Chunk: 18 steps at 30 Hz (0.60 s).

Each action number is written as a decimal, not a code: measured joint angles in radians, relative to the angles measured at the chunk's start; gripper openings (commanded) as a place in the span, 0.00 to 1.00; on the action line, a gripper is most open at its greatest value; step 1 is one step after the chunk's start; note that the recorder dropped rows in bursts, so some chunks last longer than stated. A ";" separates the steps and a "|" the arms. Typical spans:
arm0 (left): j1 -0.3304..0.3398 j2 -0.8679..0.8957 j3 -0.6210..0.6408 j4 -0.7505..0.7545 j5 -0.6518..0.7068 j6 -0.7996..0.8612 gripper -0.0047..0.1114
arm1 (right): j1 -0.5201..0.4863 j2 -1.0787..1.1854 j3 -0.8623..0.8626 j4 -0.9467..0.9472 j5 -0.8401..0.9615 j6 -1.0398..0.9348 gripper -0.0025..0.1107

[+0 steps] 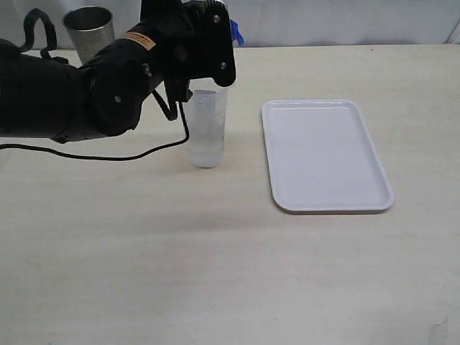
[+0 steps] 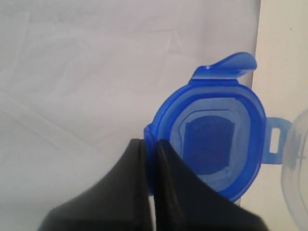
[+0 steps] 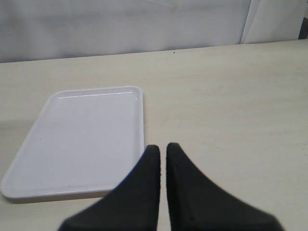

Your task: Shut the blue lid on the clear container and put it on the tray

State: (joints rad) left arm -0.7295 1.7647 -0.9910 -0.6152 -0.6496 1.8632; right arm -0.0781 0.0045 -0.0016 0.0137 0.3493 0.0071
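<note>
Across the whole exterior frame, table (image 1: 230, 273): pale top that bears everything listed.
Tray (image 1: 327, 154): white, flat, right of centre; nothing on it.
Left arm (image 1: 108, 86): black, reaches from the left edge to upper centre, its wrist over the container's mouth.
Clear container (image 1: 206, 133): upright, left of centre, well apart from the tray; mouth hidden by the wrist.
Steel cup (image 1: 89, 30): upper left, not involved.
Blue lid (image 2: 211, 139): in the air, not seated; inner face turned to the left wrist camera, a clear rim at that frame's right edge.
Left gripper (image 2: 150, 143): clamped on the lid's rim.
Right gripper (image 3: 162, 149): jaws together, holding nothing, near the tray.
Step in hand: probably bringing the lid to the mouth.
Next move calls for: levelling the lid, squaring it to the rim, pressing down.
</note>
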 measured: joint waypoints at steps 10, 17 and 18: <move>-0.060 0.000 0.000 -0.166 -0.137 0.148 0.04 | 0.000 0.000 0.000 0.000 0.000 0.000 0.06; -0.090 0.000 0.000 -0.233 -0.127 0.159 0.04 | 0.000 0.000 0.000 0.000 0.000 0.000 0.06; -0.097 0.000 0.000 -0.233 -0.127 0.165 0.04 | 0.000 0.000 0.000 0.000 0.000 0.000 0.06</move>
State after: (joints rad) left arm -0.8266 1.7647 -0.9910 -0.8486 -0.7767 2.0278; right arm -0.0781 0.0045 -0.0016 0.0137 0.3493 0.0071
